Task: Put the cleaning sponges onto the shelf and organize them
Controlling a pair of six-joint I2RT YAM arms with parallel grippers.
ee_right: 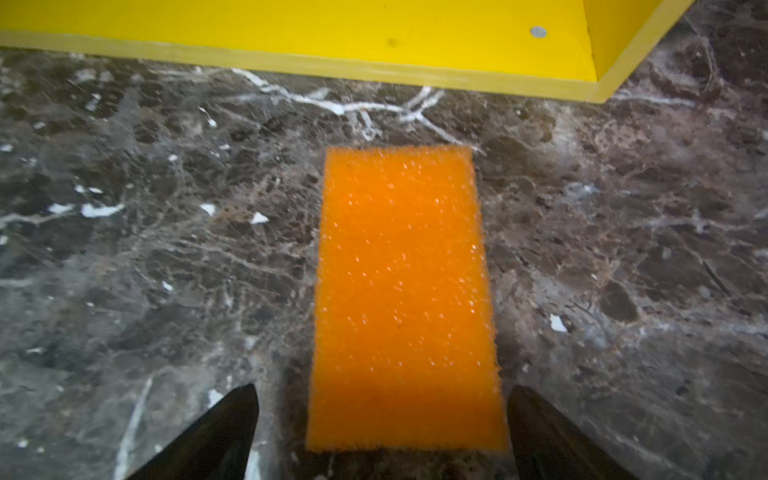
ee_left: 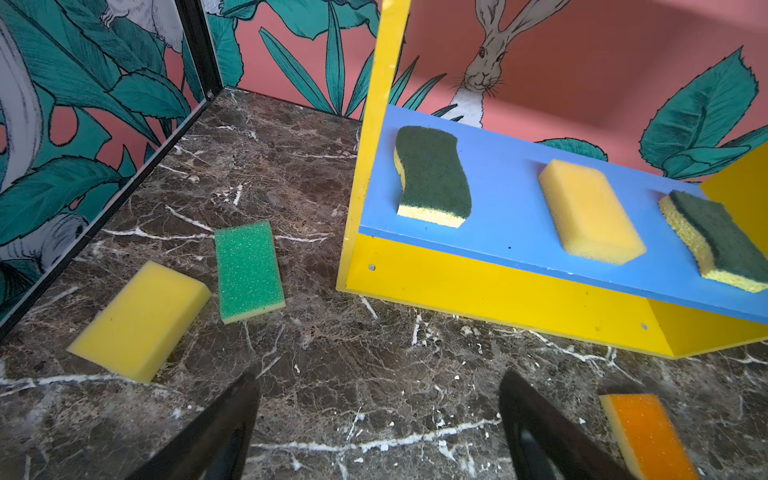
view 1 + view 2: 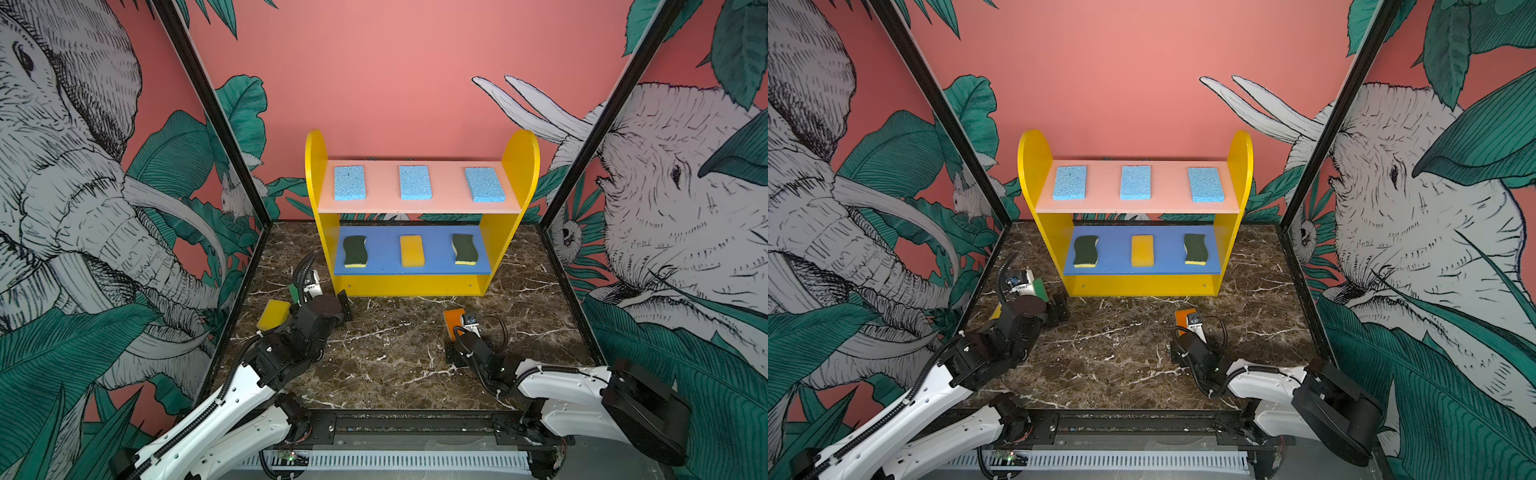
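Orange foam, rough on top: the orange rectangular sponge [image 1: 405,299] lies flat on the dark marble table surface [image 3: 395,353], before the front edge of the yellow-sided 3-tier shelf [image 3: 519,166]. The right gripper [image 1: 381,388] is open, its jaws beside both long sides of the sponge's near end, not touching. I judge it light, soft and springy; a hold across its short width should suit. The left gripper [image 2: 377,376] is open and empty, near a smooth yellow foam block [image 2: 141,320] and a bright green scouring sponge [image 2: 249,270] by the surface's left edge. 3 porous light-blue sponges [image 3: 414,182] lie on the pink top board [image 3: 444,199]; 2 wavy green-on-yellow sponges [image 3: 354,251] and 1 yellow sponge [image 3: 412,250] on the blue middle board [image 3: 436,257].
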